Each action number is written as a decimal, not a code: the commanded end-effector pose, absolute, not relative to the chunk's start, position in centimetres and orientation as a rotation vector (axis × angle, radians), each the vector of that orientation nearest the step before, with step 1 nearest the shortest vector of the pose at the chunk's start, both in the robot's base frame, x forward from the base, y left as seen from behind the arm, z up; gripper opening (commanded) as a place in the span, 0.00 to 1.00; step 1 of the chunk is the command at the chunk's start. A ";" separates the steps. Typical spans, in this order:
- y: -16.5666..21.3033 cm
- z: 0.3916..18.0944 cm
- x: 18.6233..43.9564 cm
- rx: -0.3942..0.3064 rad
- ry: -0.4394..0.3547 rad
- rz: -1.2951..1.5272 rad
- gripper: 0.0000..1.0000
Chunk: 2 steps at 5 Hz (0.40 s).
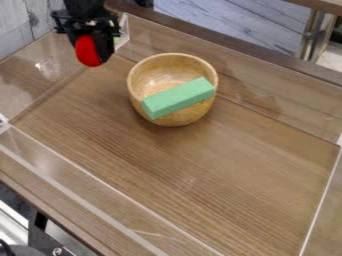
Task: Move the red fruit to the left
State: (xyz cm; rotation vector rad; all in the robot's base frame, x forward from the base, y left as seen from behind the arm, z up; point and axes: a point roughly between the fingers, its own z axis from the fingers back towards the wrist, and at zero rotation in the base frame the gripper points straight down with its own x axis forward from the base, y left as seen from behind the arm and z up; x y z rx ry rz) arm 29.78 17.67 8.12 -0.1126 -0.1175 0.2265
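The red fruit (90,50) hangs in the air at the upper left, above the wooden table, well left of the wooden bowl (173,70). My black gripper (88,42) comes down from the top edge and is shut on the red fruit, its fingers on either side of the fruit's upper part. A green rectangular block (179,97) lies tilted across the front rim of the bowl. The fruit's leafy top is hidden by the gripper.
Clear acrylic walls (34,75) ring the wooden table (187,180) on all sides. A clear wall edge runs along the front left (80,200). Grey planks and a dark post (315,40) stand behind the table.
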 end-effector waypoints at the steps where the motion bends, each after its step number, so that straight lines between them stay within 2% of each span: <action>1: 18.8 8.7 31.2 -0.074 -0.171 0.241 0.00; 2: 18.7 7.5 31.9 -0.072 -0.164 0.247 0.00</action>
